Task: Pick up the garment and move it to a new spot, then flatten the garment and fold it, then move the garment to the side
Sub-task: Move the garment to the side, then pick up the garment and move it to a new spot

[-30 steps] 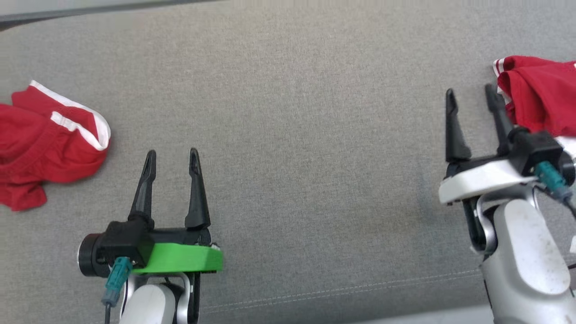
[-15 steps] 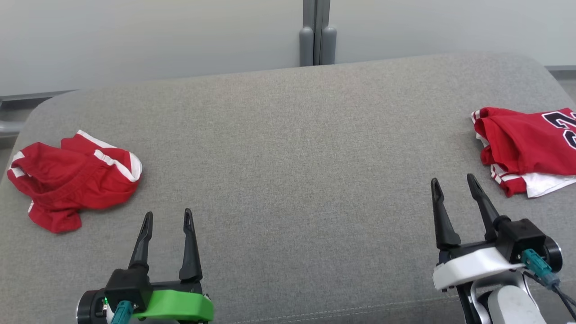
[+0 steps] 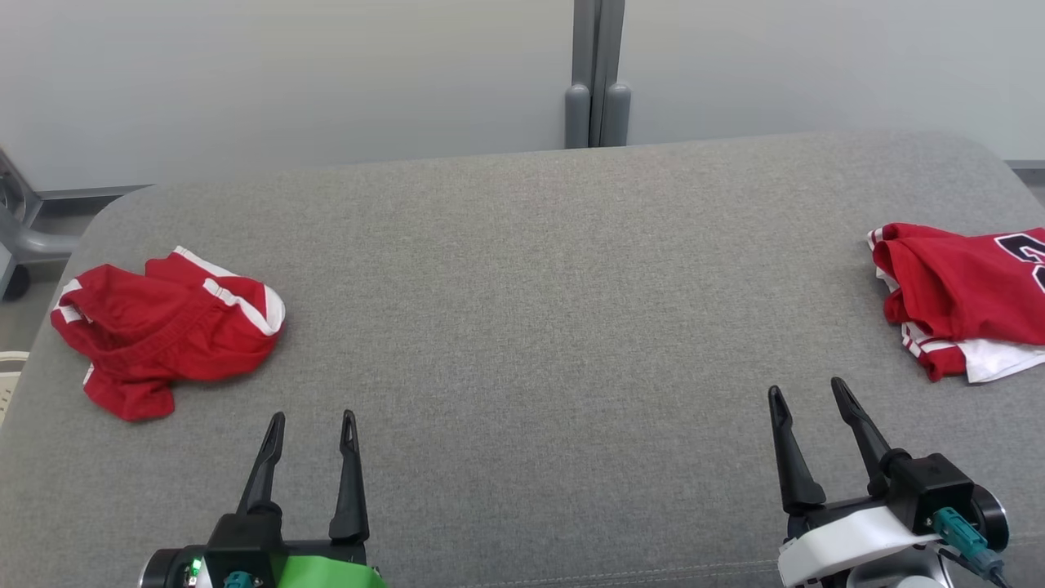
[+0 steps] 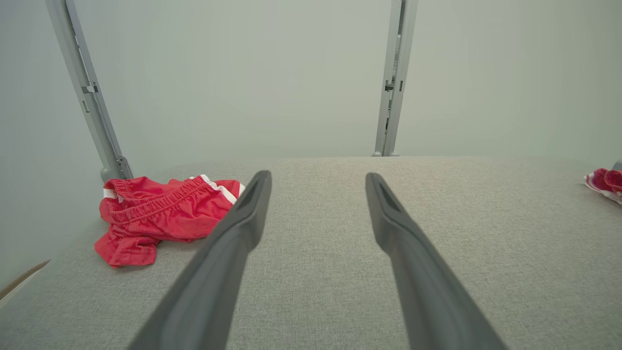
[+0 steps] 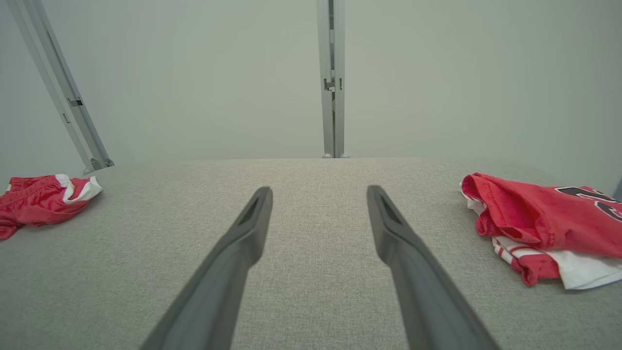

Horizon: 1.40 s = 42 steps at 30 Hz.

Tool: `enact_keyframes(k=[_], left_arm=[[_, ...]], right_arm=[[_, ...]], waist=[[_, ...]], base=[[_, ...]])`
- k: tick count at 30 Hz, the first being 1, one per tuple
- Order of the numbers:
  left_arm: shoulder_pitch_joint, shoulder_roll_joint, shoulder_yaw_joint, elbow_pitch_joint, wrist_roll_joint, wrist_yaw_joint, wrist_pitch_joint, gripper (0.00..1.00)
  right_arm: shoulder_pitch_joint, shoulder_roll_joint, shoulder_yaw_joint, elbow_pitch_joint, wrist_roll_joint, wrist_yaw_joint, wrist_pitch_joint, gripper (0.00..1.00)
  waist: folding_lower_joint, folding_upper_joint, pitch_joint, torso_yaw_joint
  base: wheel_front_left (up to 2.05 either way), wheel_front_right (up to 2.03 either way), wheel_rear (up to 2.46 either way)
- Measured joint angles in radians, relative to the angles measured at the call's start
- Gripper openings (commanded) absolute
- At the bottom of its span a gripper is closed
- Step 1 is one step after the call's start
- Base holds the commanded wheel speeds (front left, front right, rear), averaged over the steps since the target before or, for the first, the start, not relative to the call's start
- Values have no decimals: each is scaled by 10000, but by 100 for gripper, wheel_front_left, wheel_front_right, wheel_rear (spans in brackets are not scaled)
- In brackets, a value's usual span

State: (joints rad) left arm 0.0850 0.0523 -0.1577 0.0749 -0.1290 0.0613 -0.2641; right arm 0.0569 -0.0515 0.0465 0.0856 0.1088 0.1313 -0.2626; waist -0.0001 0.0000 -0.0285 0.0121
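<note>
Both ends idle: left gripper (image 3: 313, 418) and right gripper (image 3: 807, 389) have jaws wide and empty, low over grey cushion (image 3: 531, 286). Head view tilted up over last second — camera shift, garments unmoved. Right gripper now clear of bundled red jersey (image 3: 963, 286) at right edge, likely set aside. Crumpled red shorts (image 3: 163, 327) far left — probably next.

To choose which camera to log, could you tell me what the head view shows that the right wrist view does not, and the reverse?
Head view adds: the left gripper, open, on its green mount. Right wrist view adds: a slanted grey post rising at its left. Both share: the open right gripper, the crumpled red shorts, the red jersey with white trim, the grey cushion and the upright post behind it.
</note>
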Motion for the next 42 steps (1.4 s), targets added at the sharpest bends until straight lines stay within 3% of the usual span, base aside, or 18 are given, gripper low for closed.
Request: enact_keyframes(k=[17,25,42], left_arm=[[-10,-10,-102,286,153,-33,0,100],[-131,-12,-121,245,-272,184,0,100],[-199,-13,-232,-272,-702,545,-2,100]], right_arm=[[36,8,98,38,35,0,0,100],[65,-6,437,48,44,0,0,100],[96,-54,909,-182,219,0,0,100]], waist=[[0,0,38,124],[0,0,86,362],[1,0,255,2162]], base=[[0,0,0],[0,0,0],[0,0,0]])
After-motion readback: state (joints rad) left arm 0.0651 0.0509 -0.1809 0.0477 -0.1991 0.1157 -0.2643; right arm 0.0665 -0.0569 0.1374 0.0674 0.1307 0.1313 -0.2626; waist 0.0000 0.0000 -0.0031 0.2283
